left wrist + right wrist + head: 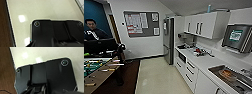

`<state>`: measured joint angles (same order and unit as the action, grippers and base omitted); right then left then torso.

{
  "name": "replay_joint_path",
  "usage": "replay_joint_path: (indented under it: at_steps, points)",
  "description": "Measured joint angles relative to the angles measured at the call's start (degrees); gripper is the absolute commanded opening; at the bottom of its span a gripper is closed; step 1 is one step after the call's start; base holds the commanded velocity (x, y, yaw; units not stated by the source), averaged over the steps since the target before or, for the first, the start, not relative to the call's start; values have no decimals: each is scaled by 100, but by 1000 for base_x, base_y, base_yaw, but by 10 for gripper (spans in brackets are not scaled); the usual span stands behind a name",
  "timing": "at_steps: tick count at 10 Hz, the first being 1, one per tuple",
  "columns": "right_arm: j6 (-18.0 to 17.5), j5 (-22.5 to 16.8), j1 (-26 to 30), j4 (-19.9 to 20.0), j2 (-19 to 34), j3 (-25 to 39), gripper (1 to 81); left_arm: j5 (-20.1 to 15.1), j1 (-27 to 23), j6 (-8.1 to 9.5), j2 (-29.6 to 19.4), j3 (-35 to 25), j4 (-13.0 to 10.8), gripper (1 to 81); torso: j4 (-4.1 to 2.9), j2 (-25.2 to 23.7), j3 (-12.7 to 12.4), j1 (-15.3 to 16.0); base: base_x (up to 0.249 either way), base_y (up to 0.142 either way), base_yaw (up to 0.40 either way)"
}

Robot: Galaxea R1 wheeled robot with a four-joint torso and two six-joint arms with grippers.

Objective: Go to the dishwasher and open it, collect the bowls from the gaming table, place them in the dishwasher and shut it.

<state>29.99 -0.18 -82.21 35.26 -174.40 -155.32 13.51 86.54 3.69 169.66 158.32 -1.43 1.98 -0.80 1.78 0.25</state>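
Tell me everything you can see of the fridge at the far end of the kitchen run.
The fridge is a tall, upright steel-grey appliance standing on the pale floor at the far end of the white counter. Its doors look shut. A vertical seam or handle runs down its front, and a small paper-like item is stuck near the top. Its right side meets the white cabinetry; the noticeboard wall lies to its left. Finer detail is too blurred to tell.

dishwasher (182, 57) | grey front | door closed | under counter (201, 61), near fridge (169, 40)
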Motion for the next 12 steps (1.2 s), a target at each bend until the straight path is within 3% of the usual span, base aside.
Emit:
replay_joint_path:
  at_steps: [12]
  points:
    - [0, 2, -1, -1, -2, -9, 811, 0, -11, 16, 0, 0, 2, 811, 0, 0, 0, 0, 0, 0, 347]
